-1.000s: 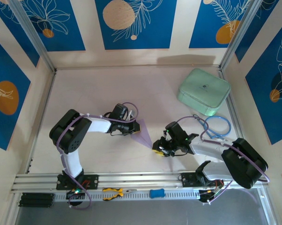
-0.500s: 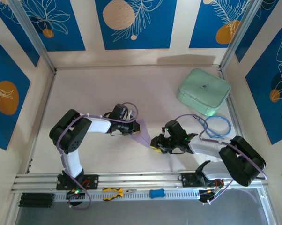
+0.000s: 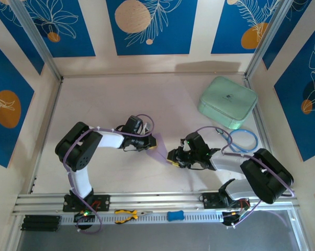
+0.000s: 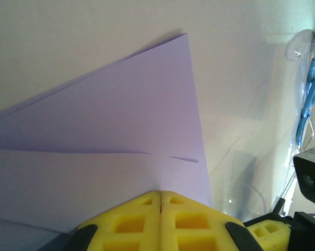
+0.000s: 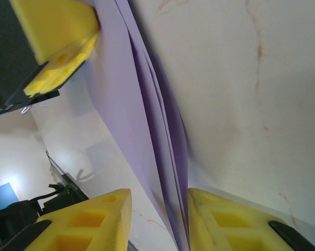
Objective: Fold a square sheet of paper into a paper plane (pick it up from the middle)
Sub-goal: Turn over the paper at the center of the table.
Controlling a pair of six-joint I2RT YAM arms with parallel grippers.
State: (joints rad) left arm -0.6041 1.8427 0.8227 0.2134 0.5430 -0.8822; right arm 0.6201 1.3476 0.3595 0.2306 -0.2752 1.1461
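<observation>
The square sheet of paper is now a folded lavender paper plane, a long pointed shape lying mid-table. My left gripper is shut on its wide end; in the left wrist view the yellow fingers meet over the paper plane. My right gripper stands at the pointed end. In the right wrist view it is open, with the layered tip of the plane running between the fingers and lying against the right one. The left gripper's yellow finger holds the far end.
A mint-green rounded case sits at the back right, with a blue cable loop just in front of it. Yellow pliers and a small blue object lie on the near rail. Aluminium posts and walls enclose the table.
My right gripper has slid toward the back and slightly left, at the plane's pointed end, which now lies between its fingers. The left gripper and the paper have stayed put.
</observation>
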